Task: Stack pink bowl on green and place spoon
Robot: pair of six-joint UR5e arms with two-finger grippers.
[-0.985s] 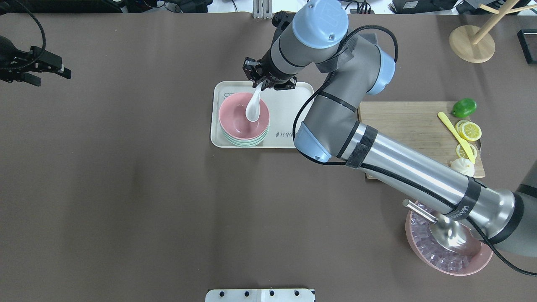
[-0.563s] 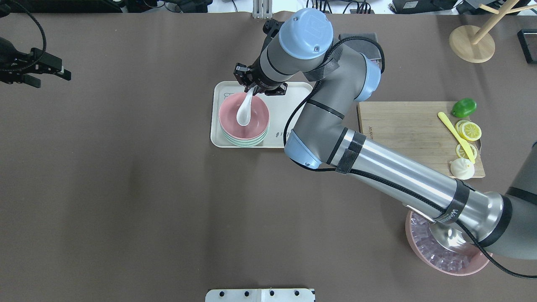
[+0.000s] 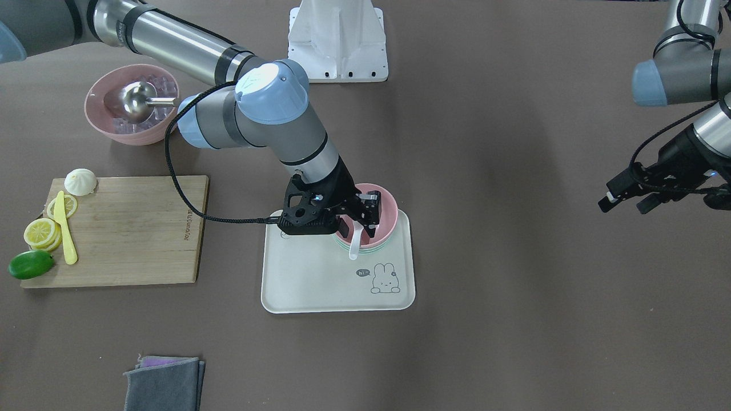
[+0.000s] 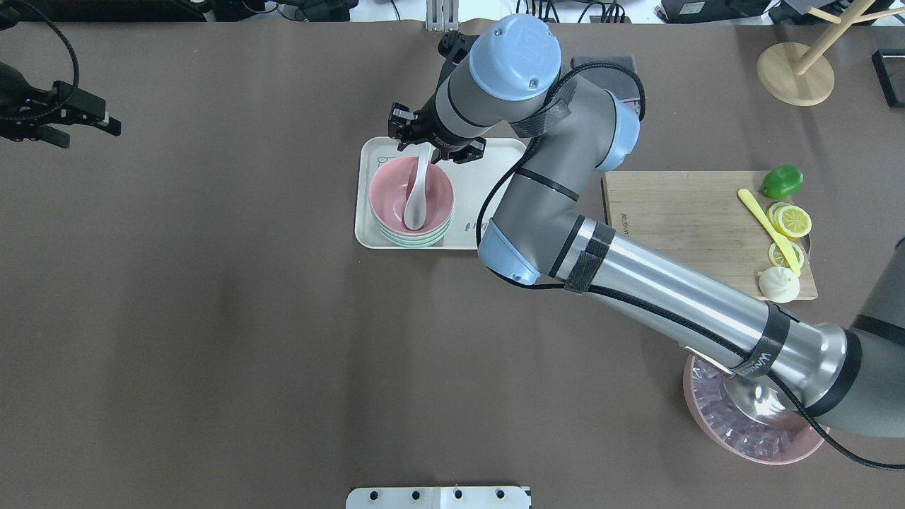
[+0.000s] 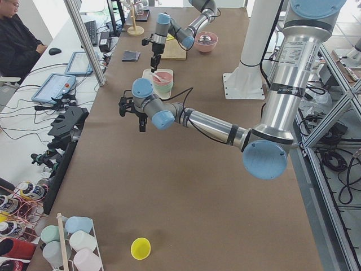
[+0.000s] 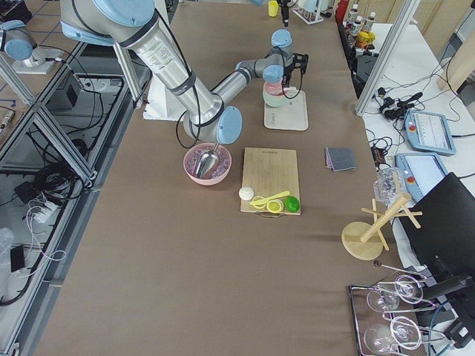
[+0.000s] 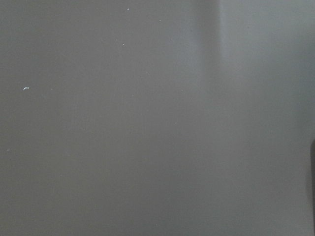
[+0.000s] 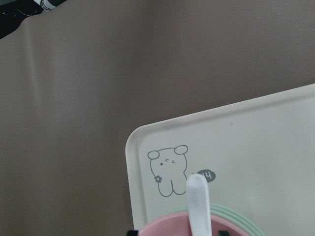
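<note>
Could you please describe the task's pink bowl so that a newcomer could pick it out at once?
Near the middle of the table lies a cream tray with a rabbit drawing. On it sits the pink bowl, nested on green bowls. Unlike the other pink bowl, which holds ice and a metal scoop, it holds a white spoon.

Brown table cover (image 4: 212, 318) looked matt, smooth, cloth-like w/ faint creases. Cream rectangular tray (image 4: 466, 191) was matt plastic w/ a printed rabbit. Pink round bowl (image 4: 392, 191) & pale green bowl (image 4: 413, 242) beneath looked like smooth satin plastic. White spoon (image 4: 416, 201) was glossy, ceramic-looking. In overhead view, rectangular wooden cutting board (image 4: 672, 212) at tray's 3 o'clock showed matt grain. Steel scoop (image 4: 760, 403), approx. 4 o'clock, was polished metal.
</note>
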